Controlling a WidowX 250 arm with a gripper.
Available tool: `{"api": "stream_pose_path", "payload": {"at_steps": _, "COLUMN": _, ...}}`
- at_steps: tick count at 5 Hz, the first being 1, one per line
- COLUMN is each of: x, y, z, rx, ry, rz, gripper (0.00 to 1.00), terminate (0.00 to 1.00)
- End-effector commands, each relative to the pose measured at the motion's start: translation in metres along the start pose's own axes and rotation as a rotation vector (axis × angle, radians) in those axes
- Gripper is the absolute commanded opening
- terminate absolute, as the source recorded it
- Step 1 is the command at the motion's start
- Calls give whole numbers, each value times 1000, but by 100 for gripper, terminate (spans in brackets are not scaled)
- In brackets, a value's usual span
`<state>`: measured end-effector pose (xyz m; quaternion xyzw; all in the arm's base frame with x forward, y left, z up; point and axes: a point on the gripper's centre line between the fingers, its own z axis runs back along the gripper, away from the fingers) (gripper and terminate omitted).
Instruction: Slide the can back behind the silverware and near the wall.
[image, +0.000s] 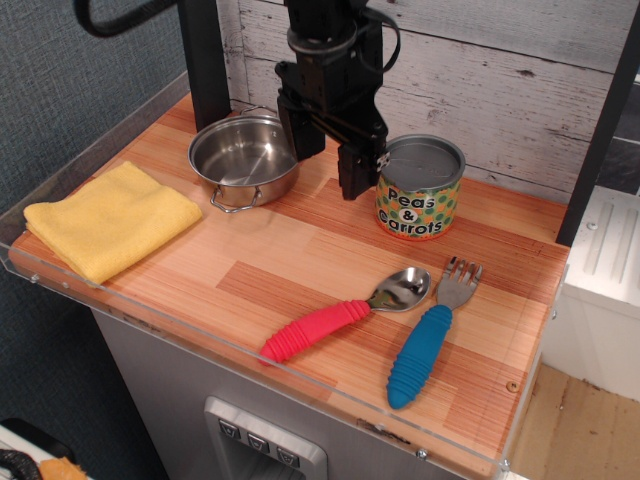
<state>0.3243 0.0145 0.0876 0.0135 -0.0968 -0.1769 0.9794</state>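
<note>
The can (420, 188), with its grey lid and yellow "Peas & Carrots" label, stands upright at the back of the wooden counter, close to the plank wall (500, 70). The silverware lies in front of it: a red-handled spoon (345, 313) and a blue-handled fork (428, 335). My gripper (327, 165) hangs just left of the can, raised above the counter, between the can and the pot. It is open and holds nothing. It is not touching the can.
A shiny steel pot (245, 155) with handles sits at the back left. A folded yellow cloth (110, 218) lies at the left. A clear plastic lip (250, 350) runs along the counter's front edge. A black post (205, 60) stands behind the pot.
</note>
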Motion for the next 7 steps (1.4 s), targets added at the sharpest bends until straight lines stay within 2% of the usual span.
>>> {"api": "stream_pose_path", "payload": {"at_steps": 1, "x": -16, "y": 11, "z": 43, "rx": 19, "ry": -41, "rz": 168, "gripper": 100, "terminate": 0}}
{"api": "stream_pose_path", "payload": {"at_steps": 3, "x": -32, "y": 36, "z": 51, "rx": 49, "ry": -49, "rz": 302, "gripper": 100, "terminate": 0}}
{"api": "stream_pose_path", "payload": {"at_steps": 4, "x": -35, "y": 49, "z": 57, "rx": 44, "ry": -81, "rz": 399, "gripper": 100, "terminate": 0}}
{"api": "stream_pose_path", "payload": {"at_steps": 5, "x": -40, "y": 64, "z": 61, "rx": 39, "ry": -75, "rz": 527, "gripper": 100, "terminate": 0}}
{"api": "stream_pose_path", "payload": {"at_steps": 6, "x": -40, "y": 73, "z": 63, "rx": 41, "ry": -103, "rz": 569, "gripper": 100, "terminate": 0}}
{"api": "stream_pose_path", "payload": {"at_steps": 7, "x": -40, "y": 73, "z": 63, "rx": 41, "ry": -103, "rz": 569, "gripper": 100, "terminate": 100}}
